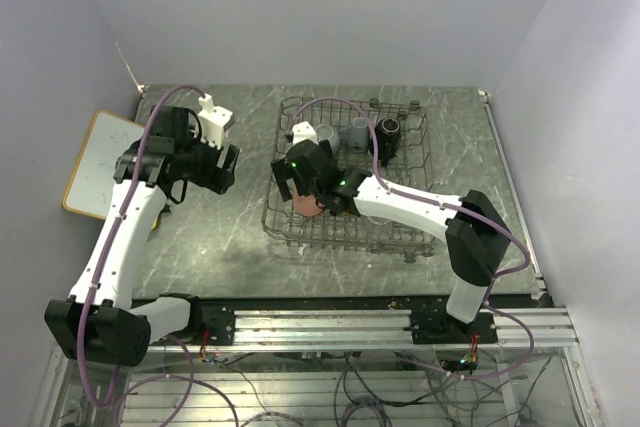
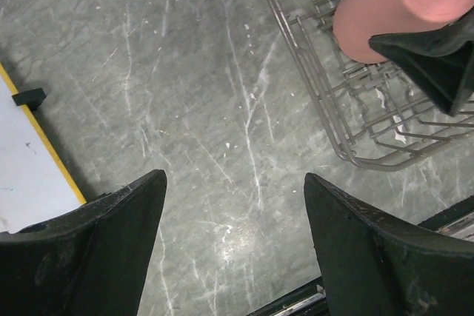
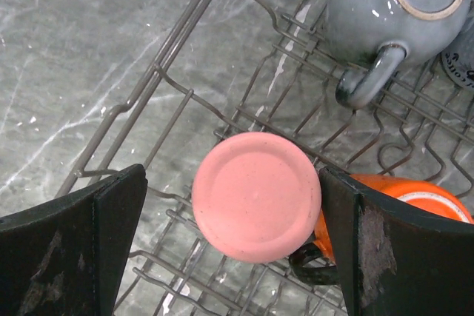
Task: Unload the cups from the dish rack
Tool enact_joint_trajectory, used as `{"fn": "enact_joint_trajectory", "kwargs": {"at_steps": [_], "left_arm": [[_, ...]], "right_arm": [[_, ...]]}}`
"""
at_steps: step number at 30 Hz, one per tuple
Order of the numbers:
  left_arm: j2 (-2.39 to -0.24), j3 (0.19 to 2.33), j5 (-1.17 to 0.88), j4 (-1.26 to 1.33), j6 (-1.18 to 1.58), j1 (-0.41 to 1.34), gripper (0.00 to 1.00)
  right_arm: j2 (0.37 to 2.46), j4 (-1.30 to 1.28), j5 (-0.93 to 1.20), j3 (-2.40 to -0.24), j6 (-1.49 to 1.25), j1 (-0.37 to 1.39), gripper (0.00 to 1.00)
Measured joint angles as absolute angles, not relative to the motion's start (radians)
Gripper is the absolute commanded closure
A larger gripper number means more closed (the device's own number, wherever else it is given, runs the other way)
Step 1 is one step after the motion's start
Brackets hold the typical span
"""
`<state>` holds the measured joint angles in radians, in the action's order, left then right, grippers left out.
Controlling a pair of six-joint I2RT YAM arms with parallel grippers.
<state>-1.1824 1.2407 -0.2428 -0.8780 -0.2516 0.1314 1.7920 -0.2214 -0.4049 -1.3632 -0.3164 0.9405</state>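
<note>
Black fingers of the right tool [image 3: 233,205] were seen closest in the right wrist view, spread wide on either side of an upturned pink tumbler [image 3: 255,196] whose flat round base was turned upward. A clear gap was left between the tumbler and the finger on the left of that view, while the other finger was set just beside it; no pinch was made. The tumbler was stood inside the large grey wire dish rack [image 3: 159,61], close to one corner, with a glossy orange mug [image 3: 415,194] just beside it and partly hidden by the finger. A speckled grey handled mug [image 3: 385,12] was placed upside down farther along the grid.

The left tool [image 2: 233,212] was held outside the rack with its fingers spread and nothing between them, above the bare grey marbled desk [image 2: 185,109]. A white board with a yellow-brown edge [image 2: 29,175] was laid on the desk beside it.

From above, the rack was seen right of the desk's centre, and a pale mug [image 1: 304,132] and a black mug [image 1: 388,136] were set along its far side
</note>
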Motion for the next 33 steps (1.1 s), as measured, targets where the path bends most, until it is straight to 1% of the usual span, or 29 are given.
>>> {"fn": "enact_joint_trajectory", "kwargs": {"at_steps": [6, 12, 15, 19, 22, 25, 30, 32, 33], "left_arm": [[-1.149, 1.227, -0.295, -0.877, -0.258, 0.131, 0.14], [-1.098, 1.218, -0.342, -0.875, -0.268, 0.13, 0.14], [-1.065, 1.214, -0.366, -0.873, -0.27, 0.129, 0.14], [-1.047, 1.21, -0.376, -0.863, -0.27, 0.129, 0.15], [-1.037, 1.177, -0.383, -0.843, -0.273, 0.128, 0.14], [-1.009, 1.11, -0.39, -0.821, -0.274, 0.128, 0.11], [-0.906, 1.003, -0.412, -0.77, -0.304, 0.127, 0.12], [-0.855, 0.975, -0.428, -0.746, -0.332, 0.127, 0.03], [-0.825, 0.958, -0.44, -0.73, -0.353, 0.127, 0.02]], "right_arm": [[1.793, -0.231, -0.43, -1.339, -0.317, 0.952, 0.05], [1.833, -0.246, -0.442, -1.359, -0.315, 0.95, 0.16], [1.864, -0.258, -0.453, -1.379, -0.313, 0.95, 0.26], [1.867, -0.268, -0.466, -1.379, -0.317, 0.948, 0.43], [1.865, -0.272, -0.469, -1.379, -0.316, 0.949, 0.52], [1.851, -0.289, -0.468, -1.379, -0.315, 0.946, 0.61], [1.791, -0.337, -0.447, -1.399, -0.313, 0.937, 0.64], [1.757, -0.349, -0.42, -1.417, -0.318, 0.927, 0.64], [1.731, -0.351, -0.389, -1.425, -0.326, 0.916, 0.64]]}}
